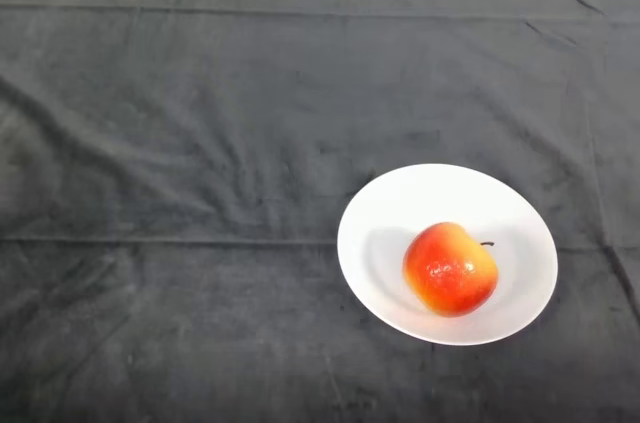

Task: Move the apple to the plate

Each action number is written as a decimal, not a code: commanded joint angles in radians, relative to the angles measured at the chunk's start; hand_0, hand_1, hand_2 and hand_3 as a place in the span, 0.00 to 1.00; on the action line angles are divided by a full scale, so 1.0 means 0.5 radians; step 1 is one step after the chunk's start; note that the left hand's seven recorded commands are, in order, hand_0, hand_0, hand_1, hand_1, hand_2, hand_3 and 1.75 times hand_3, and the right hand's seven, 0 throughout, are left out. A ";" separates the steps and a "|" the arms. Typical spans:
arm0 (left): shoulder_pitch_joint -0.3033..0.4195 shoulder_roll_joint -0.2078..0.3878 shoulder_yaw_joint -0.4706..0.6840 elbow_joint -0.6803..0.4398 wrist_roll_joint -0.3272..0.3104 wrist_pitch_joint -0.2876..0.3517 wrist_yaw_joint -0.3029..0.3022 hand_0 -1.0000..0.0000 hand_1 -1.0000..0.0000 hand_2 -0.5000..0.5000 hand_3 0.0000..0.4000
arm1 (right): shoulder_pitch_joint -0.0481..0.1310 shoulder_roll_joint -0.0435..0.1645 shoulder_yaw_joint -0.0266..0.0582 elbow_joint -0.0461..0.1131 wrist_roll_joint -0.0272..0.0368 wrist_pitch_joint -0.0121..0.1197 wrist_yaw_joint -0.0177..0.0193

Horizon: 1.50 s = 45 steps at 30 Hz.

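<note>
**Apple on plate**

Red-and-yellow apple (451, 269) rests inside the white plate (400, 205), a little toward the plate's near right side, lying tilted with its dark stem pointing right. Plate sits on the dark cloth (200, 143) right of centre, in the nearer half of the table. Cloth is wrinkled, with long creases across its left half and a fold line near the far edge.

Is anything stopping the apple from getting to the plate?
No, nothing is in the way. The apple already lies on the white plate, a little right of its middle, with its stem pointing right. Around the plate only the dark cloth shows.
</note>
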 commanded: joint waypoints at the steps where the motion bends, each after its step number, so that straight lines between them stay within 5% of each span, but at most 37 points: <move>1: 0.005 0.111 0.072 0.056 -0.047 0.037 0.020 1.00 1.00 0.50 0.00 | -0.029 -0.036 -0.007 -0.005 0.036 -0.017 0.0021; 19: -0.014 0.062 0.281 -0.007 -0.198 0.091 -0.086 1.00 1.00 0.50 0.00 | -0.029 -0.036 -0.007 -0.006 0.036 -0.016 0.0019; 45: -0.014 0.024 0.390 -0.048 -0.212 0.077 -0.187 1.00 1.00 0.50 0.00 | -0.028 -0.036 -0.007 -0.007 0.036 -0.016 0.0014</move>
